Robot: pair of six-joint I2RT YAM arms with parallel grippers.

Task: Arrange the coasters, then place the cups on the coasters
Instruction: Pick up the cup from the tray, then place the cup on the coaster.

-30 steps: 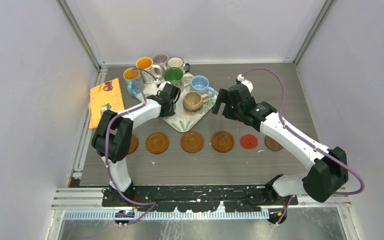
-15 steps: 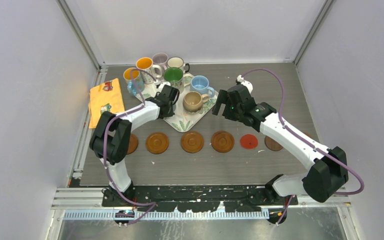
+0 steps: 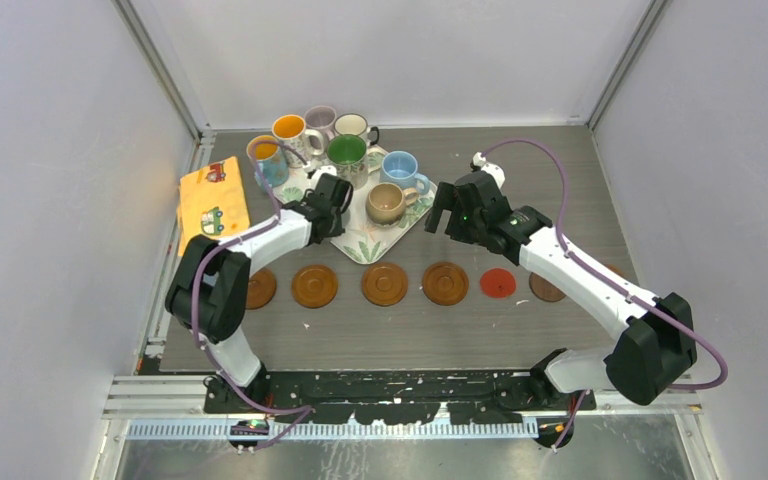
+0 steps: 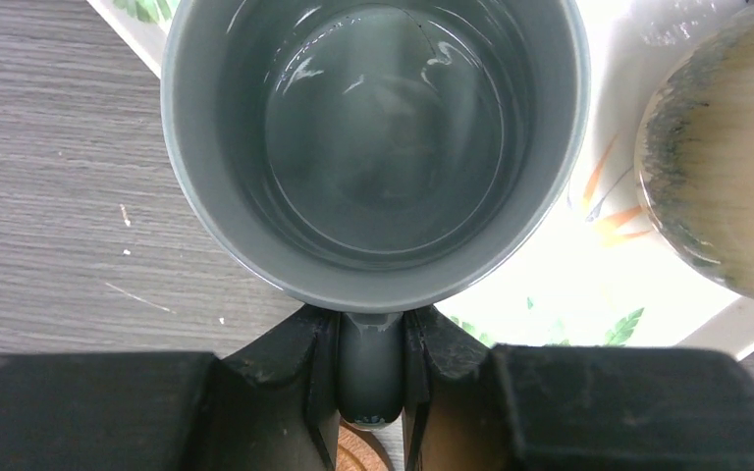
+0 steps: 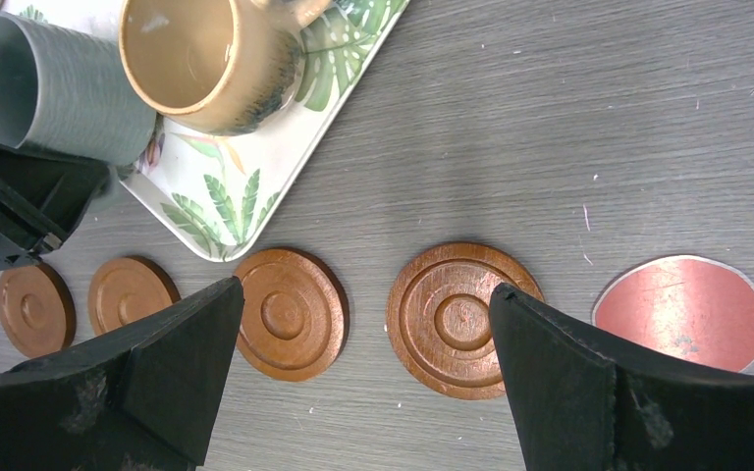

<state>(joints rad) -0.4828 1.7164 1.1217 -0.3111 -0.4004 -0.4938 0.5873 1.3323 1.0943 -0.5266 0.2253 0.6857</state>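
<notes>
At least seven coasters (image 3: 385,283) sit in a row along the near part of the table (image 3: 560,170), with a light blue one at the left end. Four are ringed orange-brown wood, then comes a thin red coaster (image 3: 497,283), then a dark brown coaster (image 3: 543,289) half hidden under the right arm. The leftmost wooden one is partly covered by the left arm's elbow too.

Just past the row, the right gripper (image 3: 445,210) hangs over bare table beside the leaf-print tray (image 3: 360,245). Its jaws are spread wide with nothing in them, and its wrist view looks down at a slant between them at two of the wooden discs.

Over on the tray's left edge, the left gripper (image 4: 370,343) is clamped tight on the handle of the grey mug (image 4: 373,147). The mug stands upright, partly over the tray and partly over the table. Can't tell if it's resting or lifted a bit.

Right next to it on the tray is the tan mug (image 3: 388,203), with the light blue mug (image 3: 400,168) and green-inside mug (image 3: 346,152) just behind. Farther back are the cream mug (image 3: 352,126), the mauve mug (image 3: 320,118) and two orange-inside mugs (image 3: 289,128). None are on coasters. A yellow cloth (image 3: 210,205) lies off to the left.
</notes>
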